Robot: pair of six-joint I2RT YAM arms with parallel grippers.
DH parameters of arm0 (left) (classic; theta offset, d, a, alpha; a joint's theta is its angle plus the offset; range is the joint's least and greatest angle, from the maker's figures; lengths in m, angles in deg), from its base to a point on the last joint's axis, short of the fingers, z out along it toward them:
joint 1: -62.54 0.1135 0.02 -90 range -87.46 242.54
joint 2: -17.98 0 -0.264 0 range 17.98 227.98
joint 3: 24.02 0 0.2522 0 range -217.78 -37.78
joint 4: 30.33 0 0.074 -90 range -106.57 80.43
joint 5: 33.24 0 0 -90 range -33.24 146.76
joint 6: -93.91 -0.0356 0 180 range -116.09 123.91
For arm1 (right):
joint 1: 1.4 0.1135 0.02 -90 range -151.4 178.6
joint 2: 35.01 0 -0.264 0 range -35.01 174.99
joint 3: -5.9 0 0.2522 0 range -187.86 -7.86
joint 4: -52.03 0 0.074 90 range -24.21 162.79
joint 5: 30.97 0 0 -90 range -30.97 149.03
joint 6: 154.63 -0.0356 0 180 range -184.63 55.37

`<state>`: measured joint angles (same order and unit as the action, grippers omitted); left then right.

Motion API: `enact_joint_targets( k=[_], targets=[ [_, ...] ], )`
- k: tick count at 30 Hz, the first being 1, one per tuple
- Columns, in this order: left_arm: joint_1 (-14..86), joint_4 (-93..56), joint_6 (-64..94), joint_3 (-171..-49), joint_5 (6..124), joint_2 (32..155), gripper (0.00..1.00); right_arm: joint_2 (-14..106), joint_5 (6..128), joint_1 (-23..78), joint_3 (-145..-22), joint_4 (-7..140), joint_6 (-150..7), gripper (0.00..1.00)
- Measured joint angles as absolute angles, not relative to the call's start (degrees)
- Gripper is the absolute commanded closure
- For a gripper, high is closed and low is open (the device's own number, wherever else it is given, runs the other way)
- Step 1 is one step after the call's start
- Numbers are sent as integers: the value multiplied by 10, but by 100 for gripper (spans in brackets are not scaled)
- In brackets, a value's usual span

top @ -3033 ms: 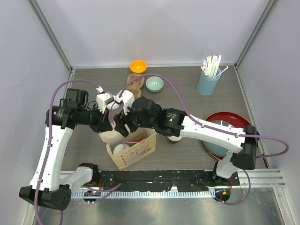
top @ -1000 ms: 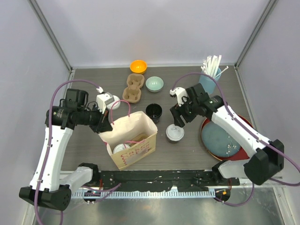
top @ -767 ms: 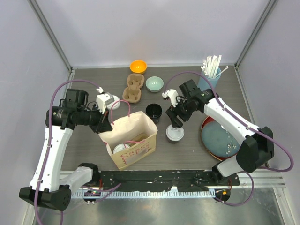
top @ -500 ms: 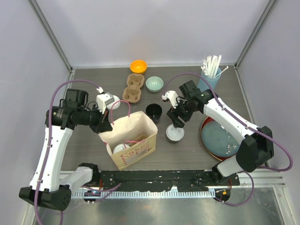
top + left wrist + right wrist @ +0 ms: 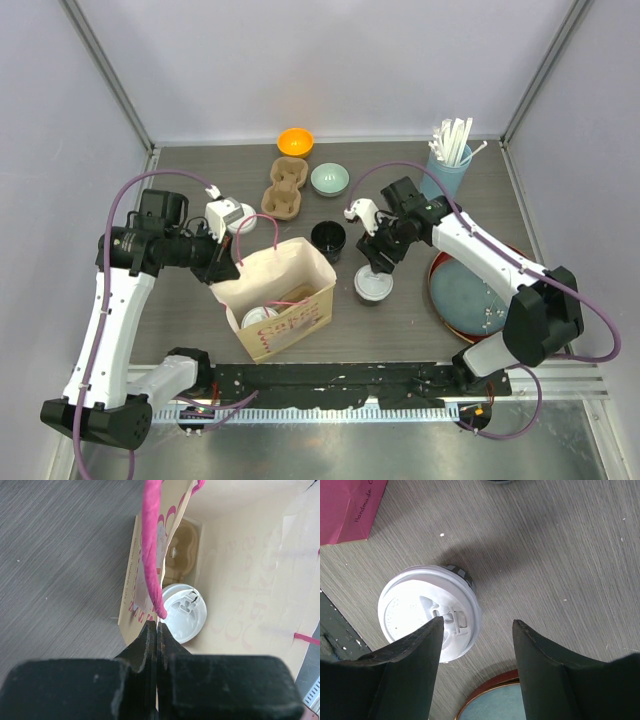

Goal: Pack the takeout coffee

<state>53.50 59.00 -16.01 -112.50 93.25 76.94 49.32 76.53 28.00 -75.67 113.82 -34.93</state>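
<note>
Now the right gripper (image 5: 376, 256) hangs with its fingers apart over a small black paper cup with a round white plastic lid (image 5: 372, 285). The cup stands upright on the dark grey wood-grain table (image 5: 400, 330), between the brown paper bag with pink lettering (image 5: 295, 318) and the red-rimmed round tray (image 5: 478, 244). A second white-lidded cup (image 5: 182, 612) already sits upright at the bottom of that bag. The left gripper (image 5: 224, 266) is pinched together on the bag's upper rim, right beside a pink cord handle (image 5: 150, 555).
</note>
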Motion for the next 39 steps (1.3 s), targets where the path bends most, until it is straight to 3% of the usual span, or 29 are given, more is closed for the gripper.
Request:
enact_joint_targets(
  k=[11,18,26,31,39],
  targets=[
    [535,591,-160,-1125,932,769,100,503,770,281,-737,1121,-350,43],
    [535,591,-160,-1125,932,769,100,498,783,291,-721,1094,-362,63],
    [535,591,-161,-1125,932,769,100,450,769,305,-672,1055,-386,72],
    [535,591,-161,-1125,932,769,100,432,742,319,-658,1043,-407,83],
    [535,592,-161,-1126,932,769,100,428,706,326,-644,1044,-441,88]
  ],
)
